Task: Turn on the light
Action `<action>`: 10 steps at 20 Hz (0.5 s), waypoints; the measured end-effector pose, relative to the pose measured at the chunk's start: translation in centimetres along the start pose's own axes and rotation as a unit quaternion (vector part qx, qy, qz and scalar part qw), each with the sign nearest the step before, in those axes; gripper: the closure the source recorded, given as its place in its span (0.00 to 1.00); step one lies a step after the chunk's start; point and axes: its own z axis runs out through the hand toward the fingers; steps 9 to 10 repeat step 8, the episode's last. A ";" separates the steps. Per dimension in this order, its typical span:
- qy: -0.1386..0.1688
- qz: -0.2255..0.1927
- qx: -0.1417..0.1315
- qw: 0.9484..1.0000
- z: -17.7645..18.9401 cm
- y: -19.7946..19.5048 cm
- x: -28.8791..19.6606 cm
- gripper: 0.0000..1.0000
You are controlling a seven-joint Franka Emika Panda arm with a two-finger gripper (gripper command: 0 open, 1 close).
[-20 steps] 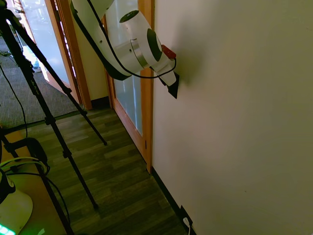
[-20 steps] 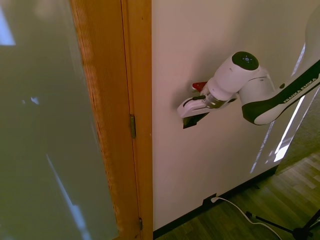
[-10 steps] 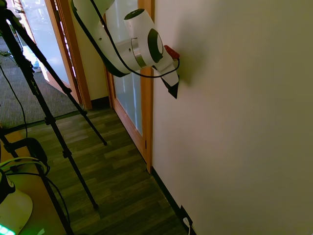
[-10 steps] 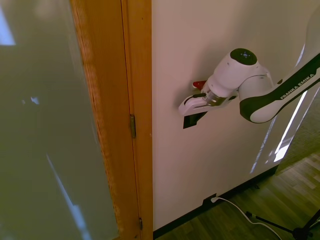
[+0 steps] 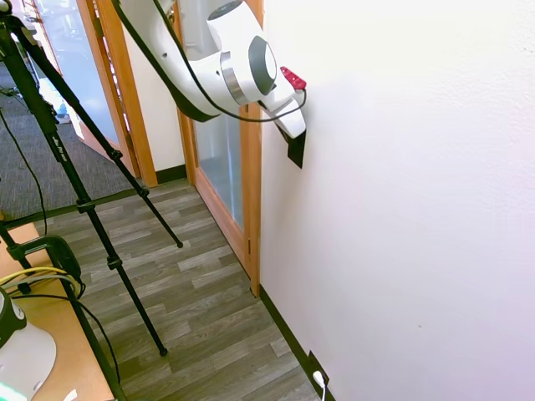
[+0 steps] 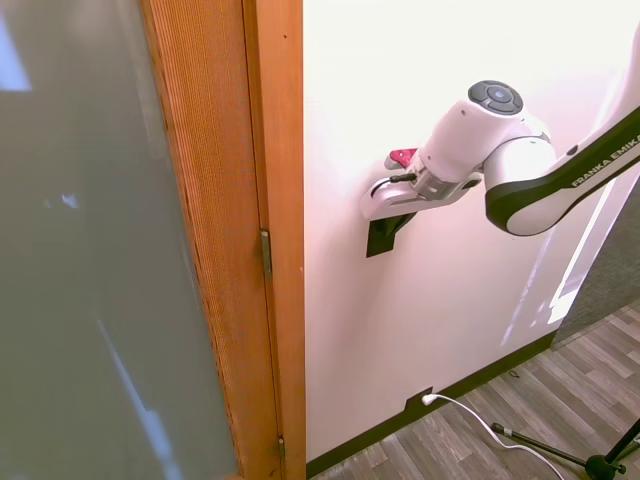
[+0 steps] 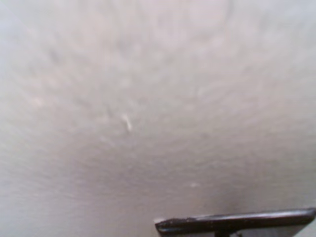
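Observation:
The light itself is out of view. Its switch is a small black upright plate (image 5: 296, 151) (image 6: 381, 237) on the white wall, just beside the wooden door frame. My gripper (image 5: 294, 131) (image 6: 388, 213) presses against the plate's upper part, with the white hand and its red button right above. The hand covers the top of the plate. The wrist view is filled by blurred white wall, with the plate's dark edge (image 7: 237, 220) low in the picture. Wall and floor look brightly lit.
A wooden door frame (image 5: 250, 167) (image 6: 272, 200) with a frosted glass door stands close beside the switch. Low on the wall sits a black outlet plate with a white plug (image 5: 317, 376) (image 6: 424, 399). Wood-plank floor lies below.
My hand has slid upward along the switch plate, uncovering more of it below. The whole scene has turned much brighter than in the earlier frames.

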 end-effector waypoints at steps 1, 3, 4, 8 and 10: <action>0.006 0.002 0.007 1.000 -1.2 -0.1 0.2 1.00; 0.016 0.006 0.013 1.000 -3.3 0.2 0.4 1.00; 0.020 0.006 0.013 1.000 -4.2 0.5 0.3 1.00; 0.032 0.010 0.016 0.999 -6.4 1.0 0.8 1.00; 0.032 0.010 0.016 0.999 -6.4 1.0 0.8 1.00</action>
